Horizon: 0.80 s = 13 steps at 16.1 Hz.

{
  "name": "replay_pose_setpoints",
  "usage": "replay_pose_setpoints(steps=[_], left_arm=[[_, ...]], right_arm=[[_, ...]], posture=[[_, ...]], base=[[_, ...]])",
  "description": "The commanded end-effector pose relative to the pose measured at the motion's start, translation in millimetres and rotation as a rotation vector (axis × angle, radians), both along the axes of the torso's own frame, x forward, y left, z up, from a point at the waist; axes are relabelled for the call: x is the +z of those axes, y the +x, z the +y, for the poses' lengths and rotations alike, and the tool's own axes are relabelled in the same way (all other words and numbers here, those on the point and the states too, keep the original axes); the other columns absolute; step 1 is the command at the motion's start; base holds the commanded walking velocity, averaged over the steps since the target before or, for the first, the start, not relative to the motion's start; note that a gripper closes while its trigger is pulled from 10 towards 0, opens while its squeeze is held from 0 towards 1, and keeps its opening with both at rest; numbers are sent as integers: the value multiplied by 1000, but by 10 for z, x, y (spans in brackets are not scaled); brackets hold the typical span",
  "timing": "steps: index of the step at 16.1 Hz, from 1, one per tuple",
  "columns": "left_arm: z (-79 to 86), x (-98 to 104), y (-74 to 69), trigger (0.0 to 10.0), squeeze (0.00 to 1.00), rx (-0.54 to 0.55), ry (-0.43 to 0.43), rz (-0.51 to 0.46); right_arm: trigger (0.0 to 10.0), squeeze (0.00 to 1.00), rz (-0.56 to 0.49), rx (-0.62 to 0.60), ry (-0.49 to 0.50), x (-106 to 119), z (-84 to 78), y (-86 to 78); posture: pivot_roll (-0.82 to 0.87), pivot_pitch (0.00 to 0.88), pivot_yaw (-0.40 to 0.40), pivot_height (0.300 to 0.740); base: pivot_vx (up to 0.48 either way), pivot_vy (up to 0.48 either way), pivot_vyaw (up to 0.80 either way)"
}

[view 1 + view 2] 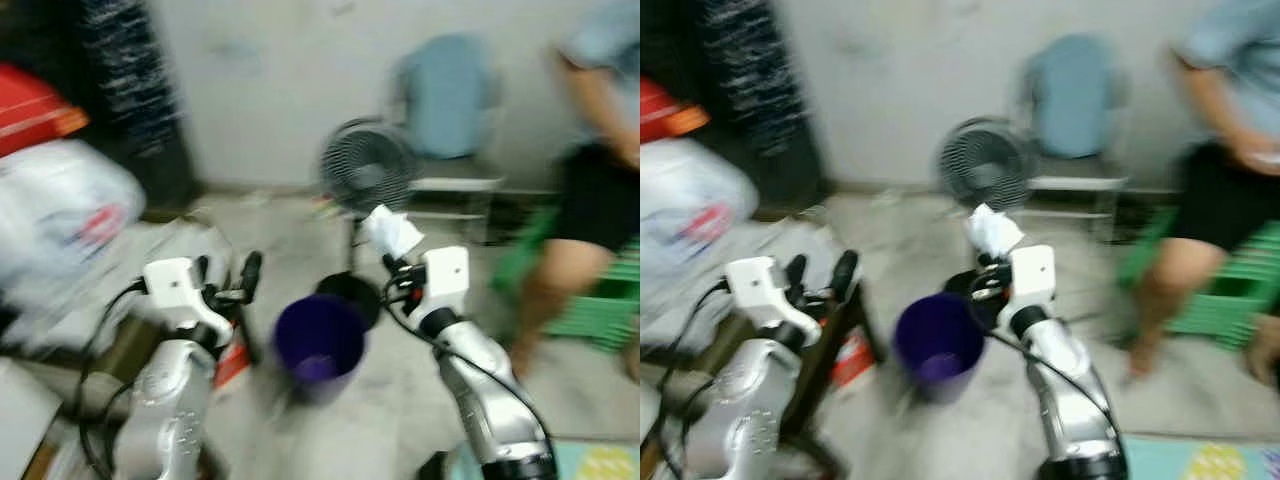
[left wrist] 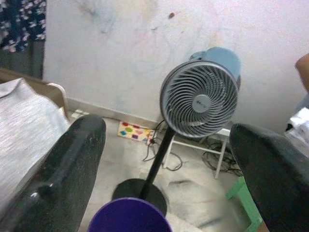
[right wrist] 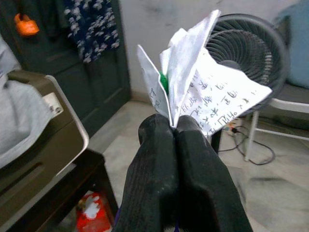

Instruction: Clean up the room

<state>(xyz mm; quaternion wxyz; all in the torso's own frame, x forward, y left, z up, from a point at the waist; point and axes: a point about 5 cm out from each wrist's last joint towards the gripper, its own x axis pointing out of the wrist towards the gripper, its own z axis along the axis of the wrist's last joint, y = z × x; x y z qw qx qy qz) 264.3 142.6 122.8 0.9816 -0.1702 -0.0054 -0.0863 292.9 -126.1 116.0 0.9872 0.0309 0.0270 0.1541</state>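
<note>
Right claw (image 3: 175, 126) pinching crumpled paper (image 3: 203, 92) above purple bin (image 1: 320, 345).

Head cameras look down; wrist cameras face the shared fan (image 2: 199, 99).

Heavy motion blur across both head views; smeared outlines on the standing fan (image 1: 368, 166), the purple bucket (image 1: 319, 345) and the person (image 1: 598, 180) at right; soft, even indoor light, fairly bright on the pale wall (image 1: 270, 90), no hard shadows; much sharper in the wrist views, with crisp fan grille and legible scribbles on the crumpled paper (image 3: 203, 92); faint sheen on the near black fingers (image 2: 72, 169), themselves slightly out of focus; dim around the dark door (image 3: 72, 67)
</note>
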Motion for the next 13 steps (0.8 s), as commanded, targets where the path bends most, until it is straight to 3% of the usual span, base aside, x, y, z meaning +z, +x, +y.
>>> replay_pose_setpoints(steps=[1,4,13], left_arm=[[0,33,15,10000,0,-12,10,-13],[-18,47,10,10000,0,-28,1,-26],[-24,57,4,10000,0,-36,-7,-32]], right_arm=[[10000,0,-14,-5,9,34,11,18],[10000,0,-13,-9,12,32,6,22],[10000,0,-14,-10,4,31,5,28]], posture=[[-45,0,-19,740],[-45,0,-23,740],[-44,0,-22,740]], base=[[0,0,0],[185,0,0],[387,0,0]])
